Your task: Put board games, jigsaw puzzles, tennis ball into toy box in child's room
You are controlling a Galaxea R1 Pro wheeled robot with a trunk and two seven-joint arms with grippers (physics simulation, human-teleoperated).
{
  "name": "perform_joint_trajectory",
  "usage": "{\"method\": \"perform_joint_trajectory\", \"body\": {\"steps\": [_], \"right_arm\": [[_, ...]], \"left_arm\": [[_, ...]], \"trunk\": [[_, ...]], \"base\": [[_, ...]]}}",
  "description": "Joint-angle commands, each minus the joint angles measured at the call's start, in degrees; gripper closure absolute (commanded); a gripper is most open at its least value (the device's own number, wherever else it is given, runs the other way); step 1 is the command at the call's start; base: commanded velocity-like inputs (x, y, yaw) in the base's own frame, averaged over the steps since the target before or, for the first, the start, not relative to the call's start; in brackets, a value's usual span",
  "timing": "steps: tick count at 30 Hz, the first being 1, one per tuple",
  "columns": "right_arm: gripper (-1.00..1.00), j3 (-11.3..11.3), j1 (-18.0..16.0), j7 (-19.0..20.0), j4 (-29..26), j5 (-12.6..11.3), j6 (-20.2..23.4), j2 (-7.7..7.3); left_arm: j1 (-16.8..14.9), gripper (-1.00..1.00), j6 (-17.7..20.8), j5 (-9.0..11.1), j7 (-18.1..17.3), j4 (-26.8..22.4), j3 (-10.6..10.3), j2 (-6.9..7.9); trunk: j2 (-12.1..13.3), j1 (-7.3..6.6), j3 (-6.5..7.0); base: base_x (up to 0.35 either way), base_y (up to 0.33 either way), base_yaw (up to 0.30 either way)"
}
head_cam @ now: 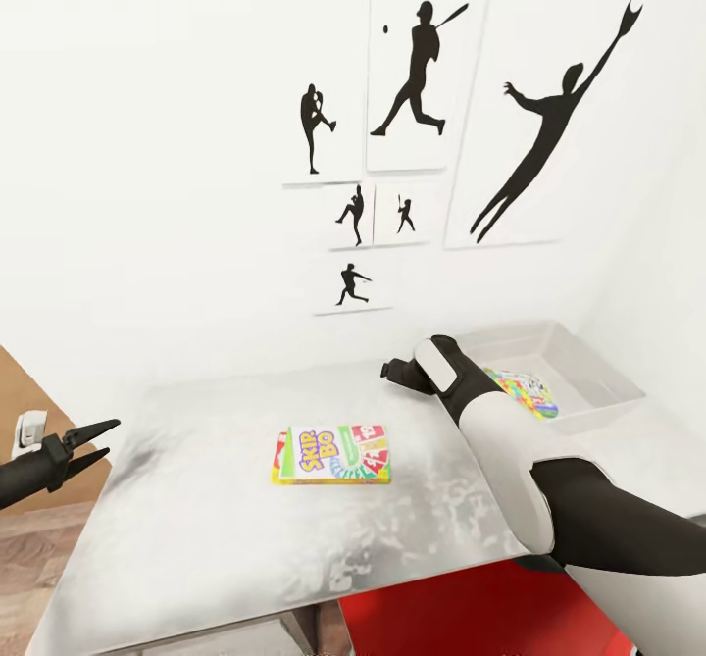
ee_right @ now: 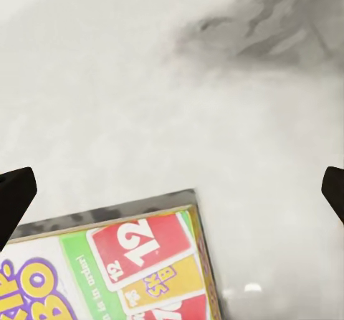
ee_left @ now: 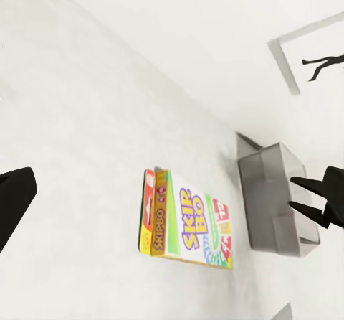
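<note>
Flat glossy board game [head_cam: 330,455] lies lengthwise toward my right gripper [head_cam: 390,371], apparently spread and empty above it.

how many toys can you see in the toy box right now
1 for sure: a jigsaw puzzle lying in the toy box, at the table's far right. The right arm covers part of the box, so more may be hidden.

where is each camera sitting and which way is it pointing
Head view: on the head, facing forward and down at the table, wall pictures and toy box; both arms show, left gripper with jaws apart.
Left wrist view: near the left gripper, looking across the table at the Skip-Bo box and toy box; dark fingers show.
Right wrist view: near the right gripper, close above the Skip-Bo box; fingertips at both edges.
Shared: the Skip-Bo box in all three.
</note>
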Motion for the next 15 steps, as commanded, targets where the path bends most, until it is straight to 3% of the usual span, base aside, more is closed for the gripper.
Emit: {"method": "perform_joint_trajectory", "body": {"steps": [1,15], "right_arm": [[-1.0,0.2,0.0,-0.6,-0.1,-0.6,0.1,0.0],[-1.0,0.2,-0.1,-0.6,-0.1,-0.6,0.1,0.0]], "left_arm": [[-0.1,-1.0,0.2,-0.2,-0.3,0.0,0.1,0.01],[0.0,-1.0,0.2,-0.2,-0.3,0.0,0.0,0.01]], "trunk": [[-0.1,0.03,-0.21],[-0.1,0.03,-1.5]], "base": [[0.0,0.02,0.0],[0.0,0.047,0.0]]}}
